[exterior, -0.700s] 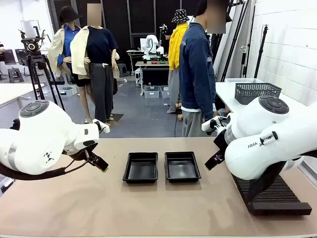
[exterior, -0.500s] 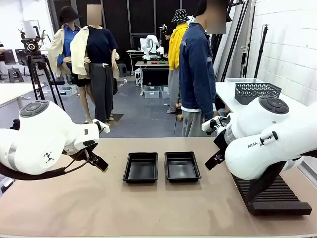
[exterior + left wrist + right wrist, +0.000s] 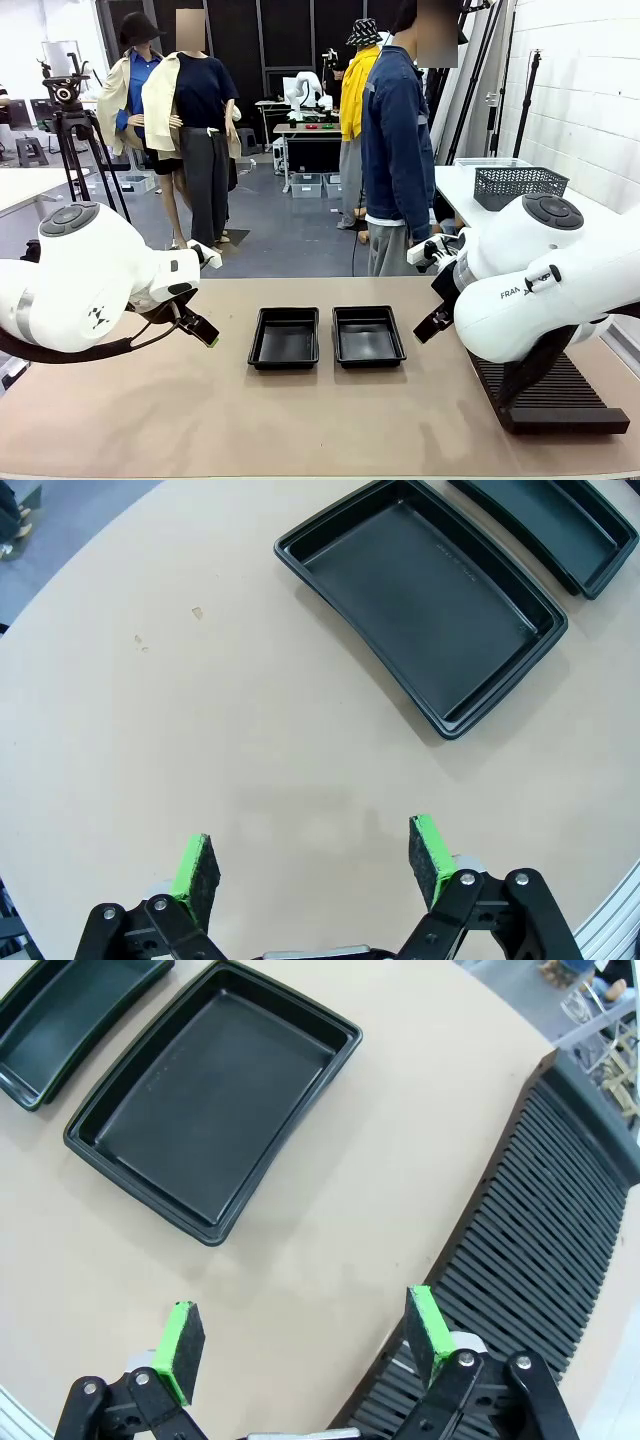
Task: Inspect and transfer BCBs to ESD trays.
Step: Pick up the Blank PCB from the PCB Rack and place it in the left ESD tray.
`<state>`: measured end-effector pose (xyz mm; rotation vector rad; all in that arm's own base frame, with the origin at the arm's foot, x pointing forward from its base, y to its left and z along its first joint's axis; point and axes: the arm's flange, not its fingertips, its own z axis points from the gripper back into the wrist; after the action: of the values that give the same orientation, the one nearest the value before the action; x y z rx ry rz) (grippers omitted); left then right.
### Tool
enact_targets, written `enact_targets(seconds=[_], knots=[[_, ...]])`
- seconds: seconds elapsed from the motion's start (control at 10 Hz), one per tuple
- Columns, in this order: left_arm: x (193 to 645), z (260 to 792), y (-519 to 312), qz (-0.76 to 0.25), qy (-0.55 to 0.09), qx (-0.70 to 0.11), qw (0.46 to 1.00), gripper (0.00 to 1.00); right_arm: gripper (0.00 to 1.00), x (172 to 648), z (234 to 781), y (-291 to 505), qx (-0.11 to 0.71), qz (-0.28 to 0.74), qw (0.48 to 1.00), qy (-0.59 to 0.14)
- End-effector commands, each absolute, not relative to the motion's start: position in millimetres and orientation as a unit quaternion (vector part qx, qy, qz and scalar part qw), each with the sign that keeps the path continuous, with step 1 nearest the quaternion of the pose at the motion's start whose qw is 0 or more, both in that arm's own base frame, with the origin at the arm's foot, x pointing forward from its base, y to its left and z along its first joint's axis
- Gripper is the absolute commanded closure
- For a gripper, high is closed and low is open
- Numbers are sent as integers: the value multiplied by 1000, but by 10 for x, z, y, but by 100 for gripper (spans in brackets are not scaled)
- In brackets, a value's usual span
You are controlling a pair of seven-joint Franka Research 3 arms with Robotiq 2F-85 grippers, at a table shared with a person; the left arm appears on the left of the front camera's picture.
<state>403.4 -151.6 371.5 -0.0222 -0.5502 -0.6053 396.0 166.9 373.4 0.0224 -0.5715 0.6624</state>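
Observation:
Two empty glossy black ESD trays sit side by side mid-table: the left tray and the right tray. In the left wrist view the left tray lies ahead, with the other tray's corner beyond it. My left gripper hovers open over bare tabletop, nothing between its green pads; in the front view it hangs left of the trays. My right gripper is open too, between the right tray and the rack; in the front view it is right of the trays. No BCBs are in view.
A long black ribbed slotted rack lies at the table's right, under my right arm, also seen as the rack. A person in a dark blue jacket stands at the far side. A dark mesh basket rests on a side table.

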Motion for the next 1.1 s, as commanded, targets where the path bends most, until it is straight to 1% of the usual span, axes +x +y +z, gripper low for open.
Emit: enact_targets(seconds=[0.0,0.6,0.7,1.0], knots=[[4035,3715,-1512,-294,-268,-11,918,0,0,3959,3734,1671,11,321,906,-277],[4034,3715,-1517,-294,-268,-11,917,0,0,3960,3734,1669,11,321,906,-277],[4117,3824,-1542,-293,-262,-28,919,0,0,3971,3823,1682,12,315,908,-276],[4471,4223,-1627,-285,-249,-44,924,0,0,3968,4318,1584,26,311,903,-294]])
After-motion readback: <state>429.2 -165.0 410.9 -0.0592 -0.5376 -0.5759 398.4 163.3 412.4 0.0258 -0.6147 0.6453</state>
